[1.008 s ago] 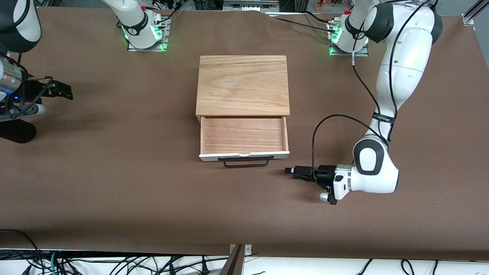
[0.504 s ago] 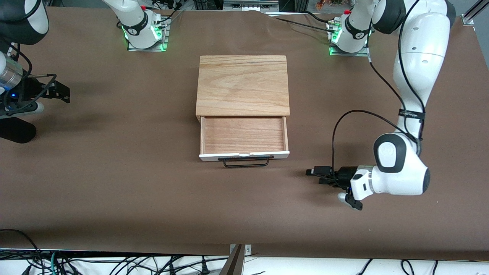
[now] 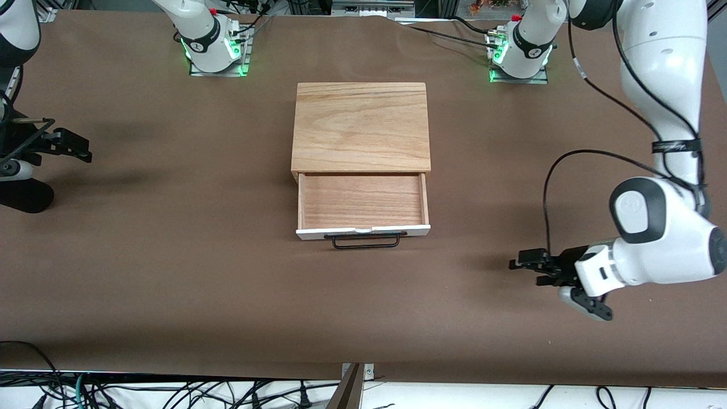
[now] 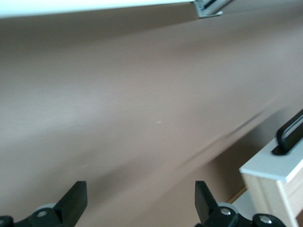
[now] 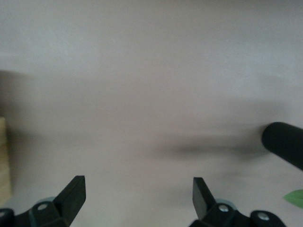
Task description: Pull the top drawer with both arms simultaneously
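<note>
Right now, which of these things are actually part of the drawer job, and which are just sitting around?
Job: shallow light-wood top drawer, pulled out; its black wire handle; open left claw; open right claw.
Lying about: cabinet's light-wood top slab; brown table.

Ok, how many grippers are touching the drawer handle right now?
0. The left gripper is open over bare table toward the left arm's end, apart from the drawer and its handle. The right gripper is open over the table at the right arm's end.
</note>
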{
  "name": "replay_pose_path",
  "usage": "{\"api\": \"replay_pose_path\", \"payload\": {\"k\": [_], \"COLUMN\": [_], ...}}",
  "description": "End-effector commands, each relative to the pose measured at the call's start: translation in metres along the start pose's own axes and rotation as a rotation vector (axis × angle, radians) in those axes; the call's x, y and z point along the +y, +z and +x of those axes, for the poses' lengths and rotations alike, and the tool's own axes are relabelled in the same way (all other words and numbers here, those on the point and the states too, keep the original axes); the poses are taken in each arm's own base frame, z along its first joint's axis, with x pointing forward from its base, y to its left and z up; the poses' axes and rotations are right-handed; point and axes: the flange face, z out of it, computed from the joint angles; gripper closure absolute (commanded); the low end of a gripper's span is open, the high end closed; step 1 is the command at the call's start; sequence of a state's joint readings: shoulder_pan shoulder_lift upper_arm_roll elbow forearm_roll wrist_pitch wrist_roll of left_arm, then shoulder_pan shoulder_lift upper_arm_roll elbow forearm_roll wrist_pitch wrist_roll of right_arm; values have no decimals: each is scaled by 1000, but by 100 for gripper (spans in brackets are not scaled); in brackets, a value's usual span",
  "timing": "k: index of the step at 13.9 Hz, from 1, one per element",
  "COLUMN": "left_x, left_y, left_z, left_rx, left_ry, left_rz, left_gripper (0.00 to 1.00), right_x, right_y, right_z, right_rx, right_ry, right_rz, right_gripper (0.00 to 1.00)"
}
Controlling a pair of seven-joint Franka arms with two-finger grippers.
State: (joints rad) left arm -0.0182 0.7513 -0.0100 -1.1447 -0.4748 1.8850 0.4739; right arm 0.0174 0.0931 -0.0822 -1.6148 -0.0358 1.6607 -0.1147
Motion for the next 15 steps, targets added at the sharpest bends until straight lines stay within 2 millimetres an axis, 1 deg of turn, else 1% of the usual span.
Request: {"api": "replay_pose_path", "payload": {"k": [1, 3, 4, 6, 8, 9, 10, 12, 13, 14, 15], "left_x": [12, 11, 7, 6, 14, 20, 27, 50, 61, 73, 81], "left_y": [-54, -100, -123, -161, -198, -214, -218, -242, -247, -255, -256], "left_z": [-5, -10, -14, -22, -29, -34, -38, -51, -57, -65, -74], "left_rx": [14, 61, 89, 136, 169, 155, 108, 31, -7, -41, -87], "left_ry": [29, 27, 17, 9, 18, 38, 57, 88, 90, 61, -4], "left_rz": [107, 159, 171, 190, 230, 286, 331, 418, 465, 506, 509], "left_gripper": [0, 0, 0, 0, 0, 0, 0, 0, 0, 0, 0], "right_x": [-7, -17, -19, -24, -24, -23, -23, -22, -23, -19, -18], "right_y": [-8, -12, -13, -17, -18, -18, -16, -17, -15, -15, -14], "right_z": [1, 2, 2, -1, 2, 3, 3, 2, 2, 1, 2], "right_rx": [5, 18, 18, 20, 38, 48, 41, 39, 33, 32, 32], "right_ry": [60, 54, 51, 42, 43, 43, 43, 39, 41, 48, 48], "right_rz": [39, 73, 73, 74, 73, 71, 73, 64, 69, 68, 68], "right_gripper": [0, 0, 0, 0, 0, 0, 0, 0, 0, 0, 0]}}
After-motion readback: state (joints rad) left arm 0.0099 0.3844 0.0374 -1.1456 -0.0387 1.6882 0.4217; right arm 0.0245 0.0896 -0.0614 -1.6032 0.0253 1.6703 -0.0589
